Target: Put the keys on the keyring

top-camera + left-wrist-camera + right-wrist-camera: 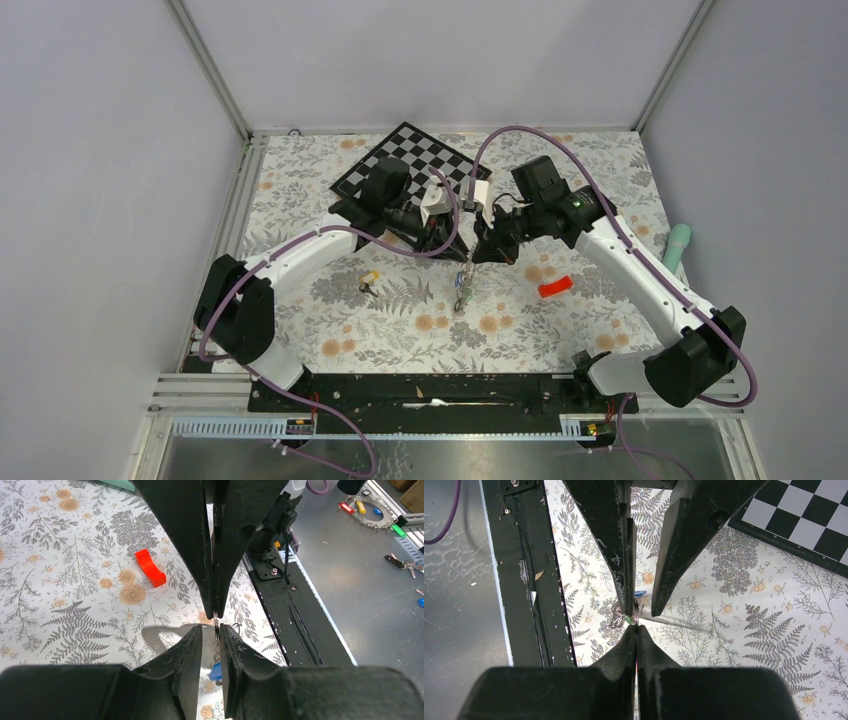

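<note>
2 pincers meet far from bench [560, 340] edges: right pincer [636, 632] clamps the keyring [215, 622] edge-on, steadying it; left pincer [211, 630], slightly parted, straddles it.

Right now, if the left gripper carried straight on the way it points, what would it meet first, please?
Most likely the right gripper, whose shut tips face the left gripper almost tip to tip; depth is hard to judge.

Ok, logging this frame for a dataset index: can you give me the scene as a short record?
right end effector: shut on the keyring
left end effector: fingers slightly apart around the keyring, grip unclear
blue tag: in the gap between left fingers
yellow-tagged key: loose on the table
also there: red piece, checkerboard
</note>
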`<action>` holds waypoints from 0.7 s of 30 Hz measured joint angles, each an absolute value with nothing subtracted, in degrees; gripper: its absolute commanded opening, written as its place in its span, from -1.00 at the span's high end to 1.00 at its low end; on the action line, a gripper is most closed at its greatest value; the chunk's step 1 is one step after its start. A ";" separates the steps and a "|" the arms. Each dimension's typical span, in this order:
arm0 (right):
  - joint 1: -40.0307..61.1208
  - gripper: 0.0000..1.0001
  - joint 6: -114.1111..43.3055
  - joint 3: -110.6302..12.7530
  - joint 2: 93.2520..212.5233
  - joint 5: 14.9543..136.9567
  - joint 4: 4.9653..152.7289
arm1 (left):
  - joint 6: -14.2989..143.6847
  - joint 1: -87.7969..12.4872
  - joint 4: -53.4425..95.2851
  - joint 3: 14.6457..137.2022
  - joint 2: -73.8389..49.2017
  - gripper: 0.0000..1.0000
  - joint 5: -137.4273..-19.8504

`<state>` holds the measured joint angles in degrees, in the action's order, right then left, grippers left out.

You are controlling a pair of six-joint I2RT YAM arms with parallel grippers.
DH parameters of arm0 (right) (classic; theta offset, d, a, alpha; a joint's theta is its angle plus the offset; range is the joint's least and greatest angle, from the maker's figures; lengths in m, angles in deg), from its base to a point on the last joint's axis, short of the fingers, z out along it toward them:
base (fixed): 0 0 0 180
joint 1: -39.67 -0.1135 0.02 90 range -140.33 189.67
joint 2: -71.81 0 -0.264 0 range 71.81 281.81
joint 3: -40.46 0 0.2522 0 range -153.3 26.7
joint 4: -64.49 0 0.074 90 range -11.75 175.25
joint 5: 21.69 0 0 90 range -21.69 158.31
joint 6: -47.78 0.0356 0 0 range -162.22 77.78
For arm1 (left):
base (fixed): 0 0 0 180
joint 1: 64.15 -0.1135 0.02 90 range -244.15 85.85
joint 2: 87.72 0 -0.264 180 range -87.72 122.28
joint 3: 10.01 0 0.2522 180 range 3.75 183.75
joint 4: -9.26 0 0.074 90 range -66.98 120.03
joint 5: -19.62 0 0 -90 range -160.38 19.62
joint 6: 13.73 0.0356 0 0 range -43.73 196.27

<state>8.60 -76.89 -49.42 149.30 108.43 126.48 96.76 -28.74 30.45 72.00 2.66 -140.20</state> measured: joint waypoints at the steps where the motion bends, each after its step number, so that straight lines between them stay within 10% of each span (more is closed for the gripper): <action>1: 8.58 1.00 -76.87 -49.42 149.30 108.43 126.46 | 96.09 -28.69 30.07 72.00 2.75 0.53 -140.29; 21: 8.56 0.77 -74.86 -49.38 149.32 107.73 125.50 | 88.39 -28.60 21.33 70.63 2.75 1.00 -142.30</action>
